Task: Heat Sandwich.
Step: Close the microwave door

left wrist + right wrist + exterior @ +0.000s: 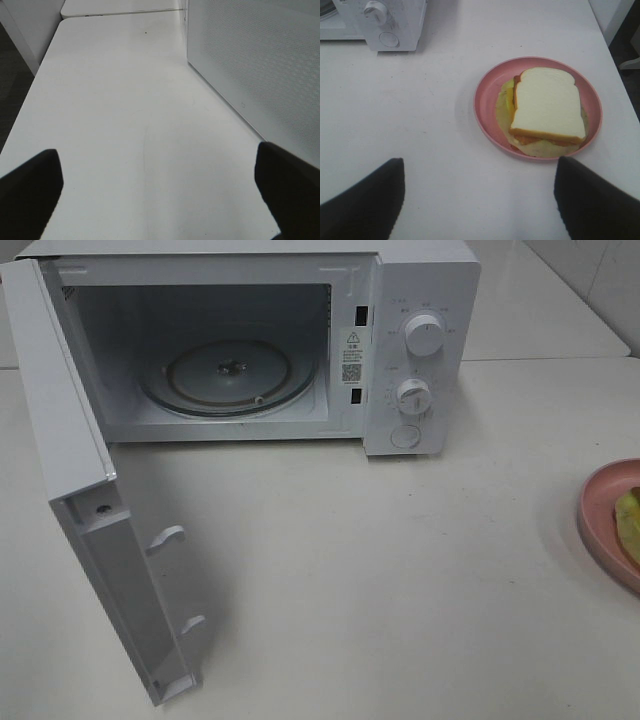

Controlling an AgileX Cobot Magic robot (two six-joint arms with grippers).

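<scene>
A white table [400,570] is seen, and on it a white microwave [420,300] is stood with its door [70,440] swung wide open toward the left. Inside, a glass turntable [225,375] is laid bare. Two knobs [424,335] and a round button [405,436] are set on its right panel. At the table's right edge a pink plate [487,100] is placed, well apart from the microwave, and the sandwich [547,105] is rested on it, white bread on top, yellow-green filling showing at the sides. The right gripper [479,197] is held wide open above the table near the plate, nothing gripped. The left gripper [159,192] is likewise spread wide, empty, beside the microwave's open door.
</scene>
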